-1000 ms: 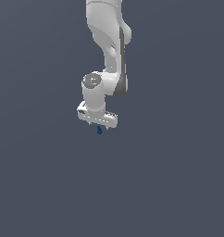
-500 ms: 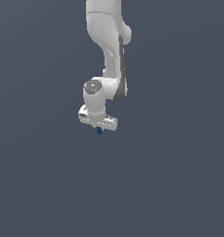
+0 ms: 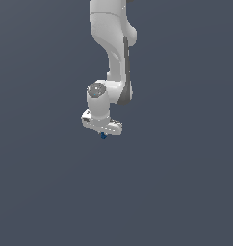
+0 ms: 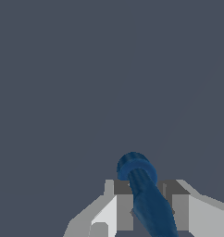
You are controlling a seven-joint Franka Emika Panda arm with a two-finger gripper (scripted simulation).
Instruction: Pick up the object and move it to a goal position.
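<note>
The dark blue object [image 4: 144, 196] sits between the two grey fingers [image 4: 124, 206] of the gripper [image 4: 148, 208]. In the wrist view it looks like a short rod with a wider round collar at its far end, and it is tilted, not in line with the fingers. One finger stands at each side of the rod and both seem to touch it, so the gripper is clamped on the object.

In the exterior view the object [image 3: 103, 136] is only a tiny blue spot that sticks out just under the white gripper [image 3: 103, 130], at about 6 o'clock from the hand body. Its shape cannot be read there.

The arm [image 3: 113, 53] comes down from 12 o'clock of the exterior view, bends at a round grey-capped joint [image 3: 96, 90], and ends in the gripper near the middle of the frame. Around everything there is only a plain dark grey-blue background [image 3: 186, 182], and I cannot tell whether the object touches any surface.
</note>
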